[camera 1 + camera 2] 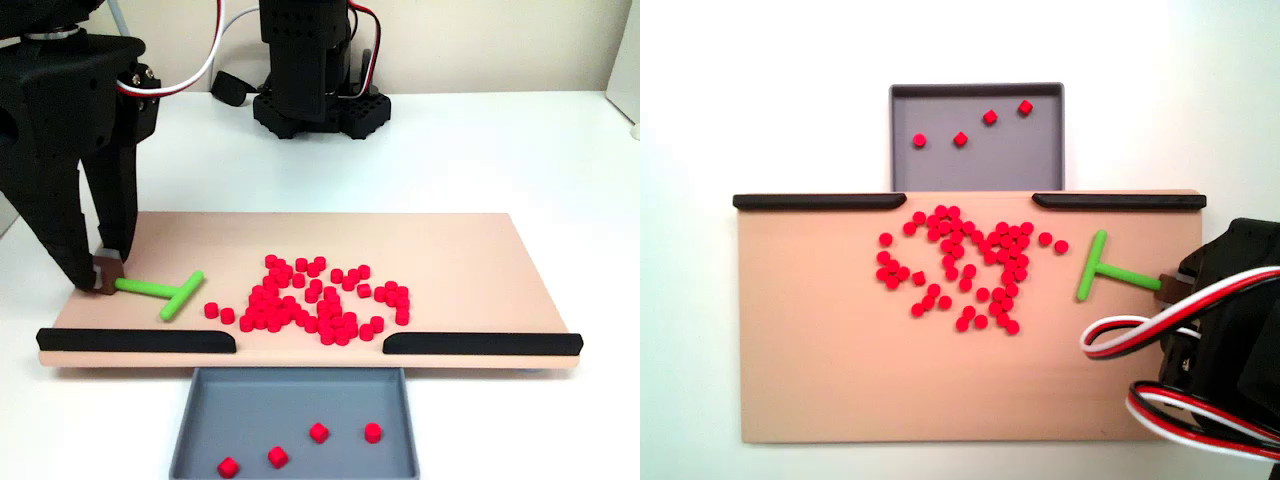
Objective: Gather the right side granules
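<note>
On tan board (pixel 480 250), mid-area near tray gap: granules (pixel 310 300), loose, light, hard, prob. roll and scatter; not for pinching, sweep w/ green T-tool (pixel 165 292). Gripper (pixel 108 272) clamped on stem end of T-tool. Four already in grey tray (pixel 1050 150).

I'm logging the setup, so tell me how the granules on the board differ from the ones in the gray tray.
The granules on the board number in the dozens; the granules in the gray tray number four. The board's lie bunched, many touching; the tray's lie spread apart. The board's lie beside the green T-shaped tool, whose stem end is in the gripper; the tray's lie beyond the gap between the black rails. All are small and bright red.
</note>
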Motion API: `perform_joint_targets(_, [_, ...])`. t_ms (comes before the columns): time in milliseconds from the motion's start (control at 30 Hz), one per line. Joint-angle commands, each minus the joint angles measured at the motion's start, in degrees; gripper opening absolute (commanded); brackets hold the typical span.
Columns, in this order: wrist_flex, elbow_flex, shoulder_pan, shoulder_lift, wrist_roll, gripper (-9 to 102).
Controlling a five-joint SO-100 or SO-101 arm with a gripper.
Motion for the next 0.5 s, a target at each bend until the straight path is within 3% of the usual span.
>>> perform_joint_targets(0, [-0.1, -1.8, -0.7, -0.2, -14.9, 0])
perform_joint_targets(467, [0.0, -1.1, -2.5, -1.5, -10.8, 0])
